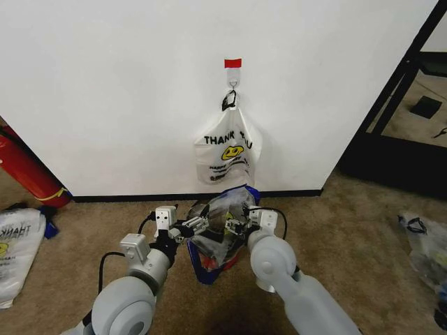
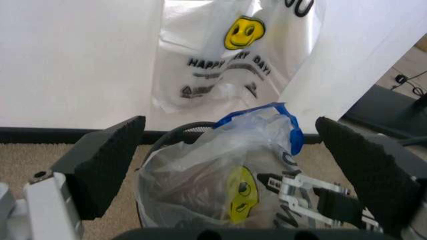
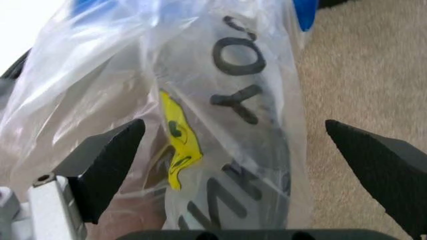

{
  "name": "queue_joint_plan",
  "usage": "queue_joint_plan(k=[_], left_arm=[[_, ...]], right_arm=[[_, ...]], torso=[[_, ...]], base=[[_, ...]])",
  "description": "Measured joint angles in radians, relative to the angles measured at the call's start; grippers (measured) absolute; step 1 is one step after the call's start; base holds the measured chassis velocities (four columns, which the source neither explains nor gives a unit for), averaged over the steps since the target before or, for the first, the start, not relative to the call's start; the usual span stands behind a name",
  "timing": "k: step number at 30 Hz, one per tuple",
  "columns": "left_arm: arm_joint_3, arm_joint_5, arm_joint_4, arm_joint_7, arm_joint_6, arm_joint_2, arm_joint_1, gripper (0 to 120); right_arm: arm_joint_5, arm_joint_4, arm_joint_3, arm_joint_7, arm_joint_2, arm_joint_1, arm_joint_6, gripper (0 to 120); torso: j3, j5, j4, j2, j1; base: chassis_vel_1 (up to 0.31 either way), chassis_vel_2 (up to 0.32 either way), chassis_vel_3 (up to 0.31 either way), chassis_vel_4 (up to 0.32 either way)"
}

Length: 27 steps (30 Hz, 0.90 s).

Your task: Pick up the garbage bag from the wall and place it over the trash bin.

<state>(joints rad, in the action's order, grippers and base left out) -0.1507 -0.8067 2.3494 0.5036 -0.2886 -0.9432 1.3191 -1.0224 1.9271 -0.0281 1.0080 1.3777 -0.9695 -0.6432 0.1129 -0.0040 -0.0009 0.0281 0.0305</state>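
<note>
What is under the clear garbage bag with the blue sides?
Under the garbage bag sits the trash bin: part of its dark rim shows, and something red low down. Plastic covers its walls and inside.

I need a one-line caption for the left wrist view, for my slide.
Open left gripper facing the garbage bag draped over the trash bin, right gripper opposite.

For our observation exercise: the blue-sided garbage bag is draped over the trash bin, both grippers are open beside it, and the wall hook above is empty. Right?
Not quite: the hook isn't empty. The head view shows a white smiley bag hanging from it. The garbage bag does cover the trash bin, with left gripper and right gripper open beside it.
</note>
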Motion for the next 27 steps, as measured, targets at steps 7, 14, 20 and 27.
queue_joint_plan(k=[7,14,20,27], left_arm=[[0.001,-0.004,-0.006,0.001,0.0,-0.008,0.005,100],[-0.001,-0.013,-0.003,0.004,0.002,-0.013,0.009,100],[-0.002,-0.018,-0.001,0.008,0.002,-0.013,0.01,100],[0.002,-0.021,0.005,0.015,0.001,-0.02,0.016,100]], right_arm=[[-0.026,-0.019,0.016,0.031,0.034,-0.008,-0.036,95],[-0.034,-0.059,0.038,0.046,0.051,-0.004,-0.042,70],[-0.066,-0.064,0.053,0.058,0.053,-0.007,-0.058,50],[-0.096,-0.08,0.065,0.074,0.056,-0.003,-0.07,19]], torso=[[0.0,-0.0001,0.0,0.0,0.0],[0.0,0.0,0.0,0.0,0.0],[0.0,0.0,0.0,0.0,0.0],[0.0,0.0001,0.0,0.0,0.0]], base=[[0.0,0.0,0.0,0.0],[0.0,0.0,0.0,0.0],[0.0,0.0,0.0,0.0],[0.0,0.0,0.0,0.0]])
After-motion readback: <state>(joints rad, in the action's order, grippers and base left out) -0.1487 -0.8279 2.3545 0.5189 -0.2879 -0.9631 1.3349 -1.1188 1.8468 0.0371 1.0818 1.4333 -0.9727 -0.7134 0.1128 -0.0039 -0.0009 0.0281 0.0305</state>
